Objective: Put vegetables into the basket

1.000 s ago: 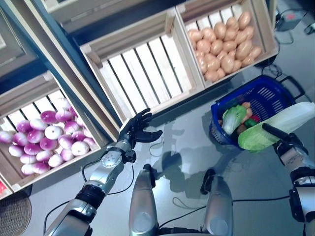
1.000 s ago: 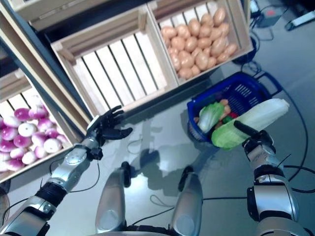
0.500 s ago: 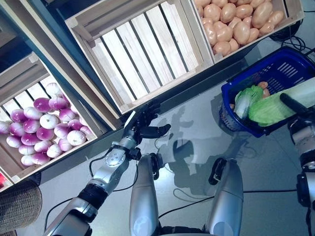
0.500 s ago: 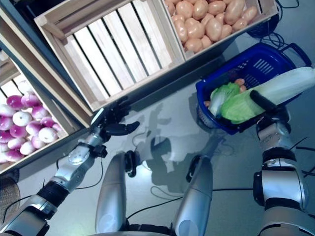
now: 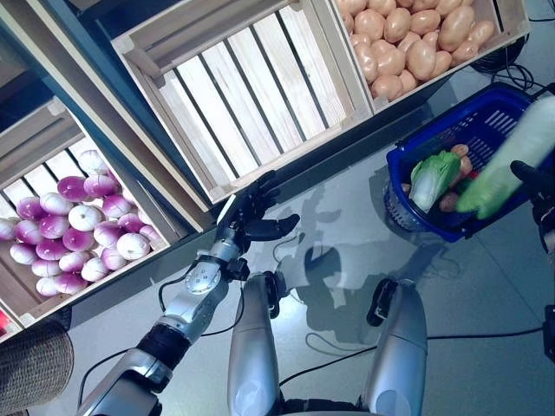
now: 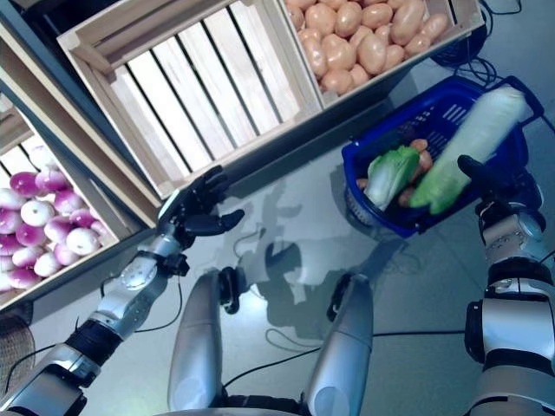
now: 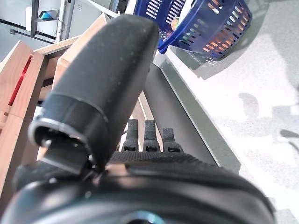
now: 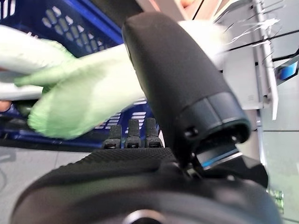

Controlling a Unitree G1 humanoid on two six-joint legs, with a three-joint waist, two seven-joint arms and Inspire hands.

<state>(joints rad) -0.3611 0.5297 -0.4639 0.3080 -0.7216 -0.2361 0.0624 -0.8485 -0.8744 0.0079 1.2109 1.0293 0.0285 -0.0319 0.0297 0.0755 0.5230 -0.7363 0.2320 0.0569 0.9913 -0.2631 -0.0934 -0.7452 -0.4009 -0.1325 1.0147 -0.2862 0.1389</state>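
Writing: you have no label or print to read on the crates or the basket
Right hand: your right hand (image 6: 496, 178) is opening to let go of a long cabbage (image 6: 468, 143), thumb across it
Cabbage: it tilts over the blue basket (image 5: 425, 137), green leafy end low above the rim and white stalk end raised
Basket contents: a smaller leafy green (image 5: 431, 176) and some orange pieces lie inside
Left hand: your left hand (image 5: 251, 217) hangs above the floor with fingers spread, holding nothing, just before the empty crate (image 5: 243, 87)
Edges: potato crate (image 5: 416, 43) sits close behind the basket; onion crate (image 5: 65, 230) is at far left
Room: bare grey floor (image 5: 347, 225) lies between your left hand and the basket
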